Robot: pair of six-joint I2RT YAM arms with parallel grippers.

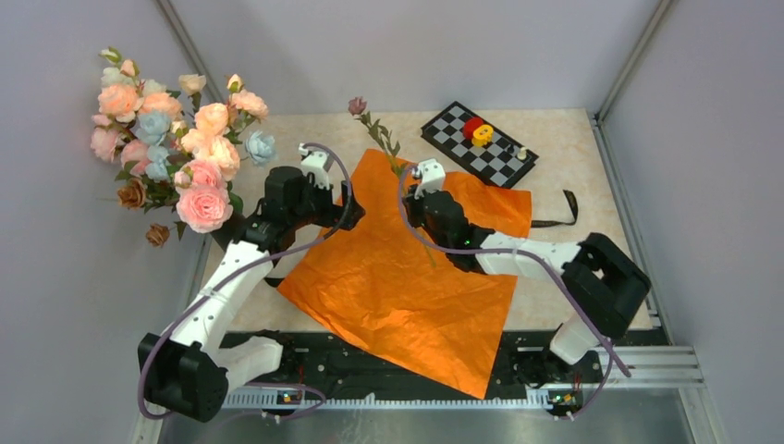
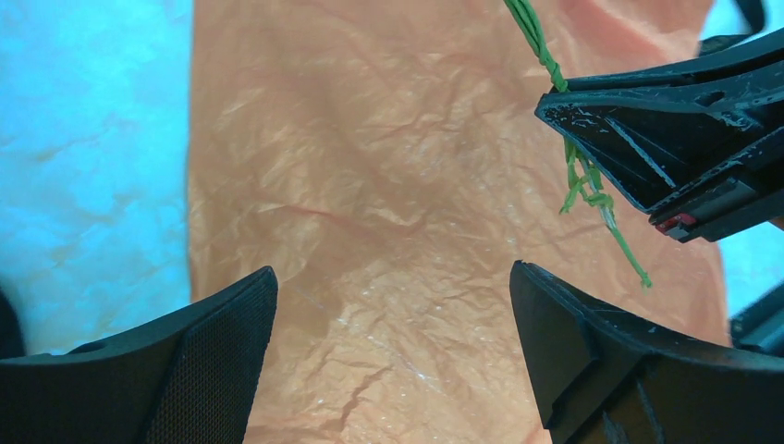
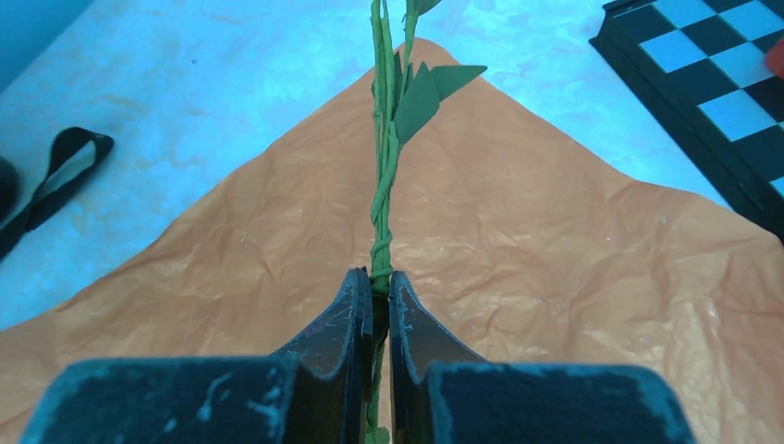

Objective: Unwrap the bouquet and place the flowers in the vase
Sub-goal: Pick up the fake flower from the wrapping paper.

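The orange paper (image 1: 398, 277) lies unfolded and flat across the middle of the surface (image 1: 573, 157), creased all over, with its near corner hanging past the near edge over the arms' mounting rail. The right pincer (image 3: 380, 277) is pressed together on a thin, twisted green stem (image 3: 381, 213), gripping it low down so that a short frayed tail sticks out behind the fingers. From the grip the stem runs over the paper's far corner toward the far edge, carries a few pointed leaves, and ends in a small mauve bloom (image 1: 357, 105) held up in the air above the surface. The left pincer (image 2: 393, 277) is spread wide and holds nothing; it hangs over the paper's left part, close beside the right one. At the left edge stands a full bunch of pink, peach and pale-blue flowers (image 1: 176, 139) in the vase (image 1: 225, 236), which shows only as a dark shape under the blooms, largely hidden by the left arm. A black ribbon (image 1: 557, 217) lies loose by the paper's right corner, and a chessboard (image 1: 481, 143) with red and yellow pieces sits near the far right corner
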